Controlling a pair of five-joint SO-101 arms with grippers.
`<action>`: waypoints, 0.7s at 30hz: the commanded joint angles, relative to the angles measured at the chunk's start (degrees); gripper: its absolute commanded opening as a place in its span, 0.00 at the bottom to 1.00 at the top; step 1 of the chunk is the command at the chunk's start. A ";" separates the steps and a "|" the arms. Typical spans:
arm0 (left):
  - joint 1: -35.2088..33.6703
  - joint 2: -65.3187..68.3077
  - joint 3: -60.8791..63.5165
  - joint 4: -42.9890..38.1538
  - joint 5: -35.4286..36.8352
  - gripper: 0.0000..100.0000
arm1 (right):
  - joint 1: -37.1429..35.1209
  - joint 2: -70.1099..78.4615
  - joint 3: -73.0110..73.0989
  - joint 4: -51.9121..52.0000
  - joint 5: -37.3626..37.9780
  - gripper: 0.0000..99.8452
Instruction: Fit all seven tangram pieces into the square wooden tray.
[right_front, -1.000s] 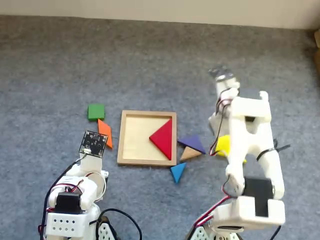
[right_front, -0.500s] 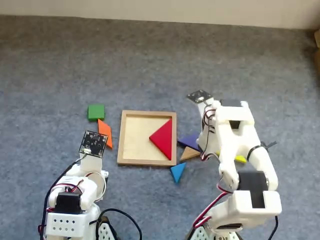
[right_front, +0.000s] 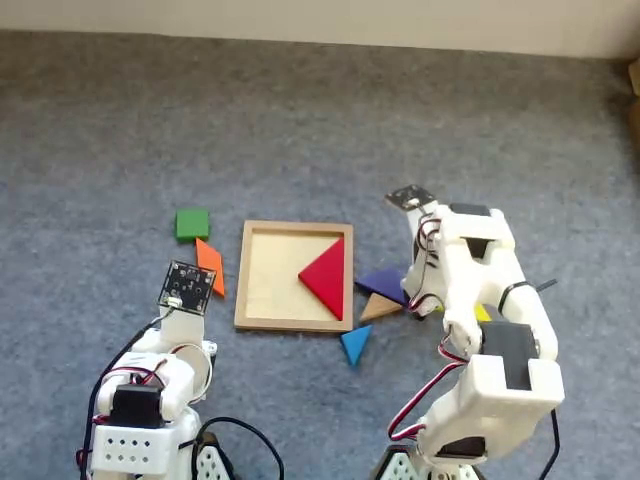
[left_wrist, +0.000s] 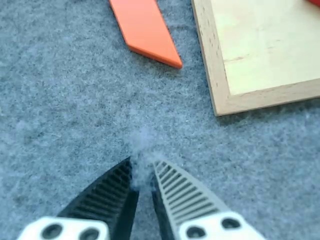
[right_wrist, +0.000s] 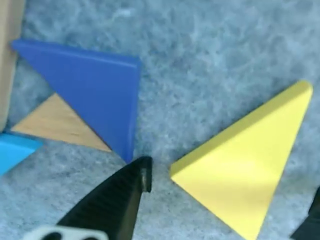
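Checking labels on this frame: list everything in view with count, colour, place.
square wooden tray: 1, light wood, mid-carpet
red triangle: 1, red, in the tray against its right wall
green square: 1, green, off the tray's far left corner
orange parallelogram: 1, orange, beside the tray's left wall
dark blue triangle: 1, dark blue, right of the tray
tan triangle: 1, wood-coloured, against the dark blue triangle
light blue triangle: 1, light blue, off the tray's near right corner
yellow triangle: 1, yellow, right of the dark blue triangle
carpet: 1, grey, under everything
left arm: 1, white, near left; jaws closed, empty
right arm: 1, white, jaws wide open astride the yellow triangle
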 joint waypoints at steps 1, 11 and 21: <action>-0.48 -2.86 1.10 0.35 -0.44 0.01 | 0.84 0.48 -0.04 -2.95 0.26 0.42; -0.48 -2.86 1.10 0.35 -0.44 0.01 | 1.19 1.01 -0.13 -3.65 0.26 0.35; -0.48 -2.86 1.10 0.35 -0.44 0.01 | 5.14 1.01 -0.31 -3.91 0.53 0.27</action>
